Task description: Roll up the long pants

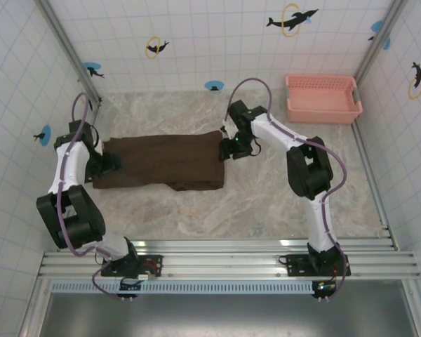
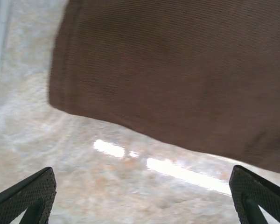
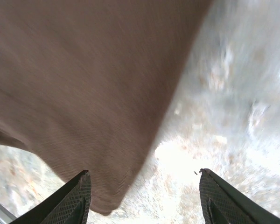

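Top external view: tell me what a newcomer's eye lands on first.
The dark brown soft fabric long pants lie spread as a wide band across the middle of the marbled table, with the left pincer at their left end and the right pincer at their right end, both open. A pink plastic basket sits in the far right corner.

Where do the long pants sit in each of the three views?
Top external: the long pants lie spread flat, left of centre.
Left wrist: the long pants cover the upper right.
Right wrist: the long pants cover the upper left.
Shared landmark: the marbled tabletop beneath them.
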